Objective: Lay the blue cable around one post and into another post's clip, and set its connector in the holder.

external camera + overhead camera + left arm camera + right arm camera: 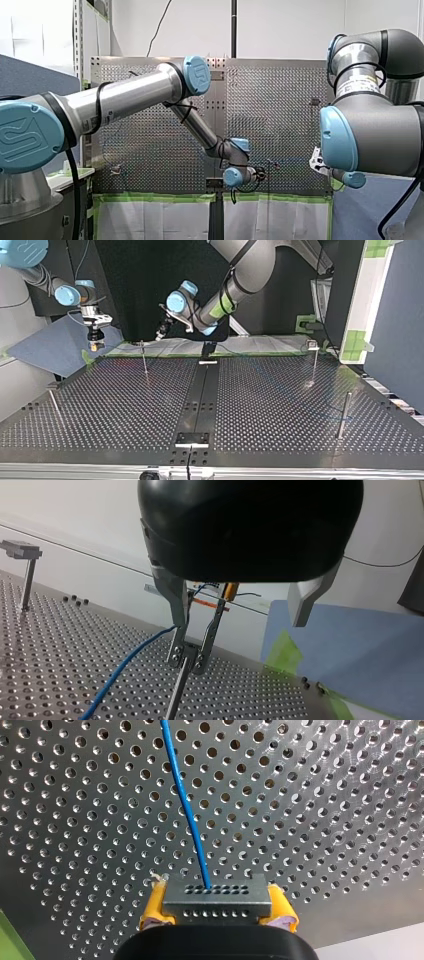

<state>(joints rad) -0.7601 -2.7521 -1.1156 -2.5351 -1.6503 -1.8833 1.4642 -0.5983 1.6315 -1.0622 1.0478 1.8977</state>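
In the right wrist view my right gripper (218, 907) is shut with its yellow pads on the grey metal connector (217, 899). The blue cable (187, 810) leaves the connector and runs ahead over the perforated plate. In the left wrist view my left gripper (238, 624) stands open and wide around the clip post (192, 652). The blue cable (125, 665) passes along one metal finger (175, 597) to the clip's top. In the top view my right gripper (96, 344) hangs past the table's far left corner, and my left gripper (161, 334) is by the thin post (144, 360).
Other posts stand on the plate: one with a flat head (313, 362) at the far right, a plain one (344, 415) at the near right, and one (54, 405) at the near left. A black rail (200, 390) runs down the middle. Blue cloth (360, 650) lies beyond the table's edge.
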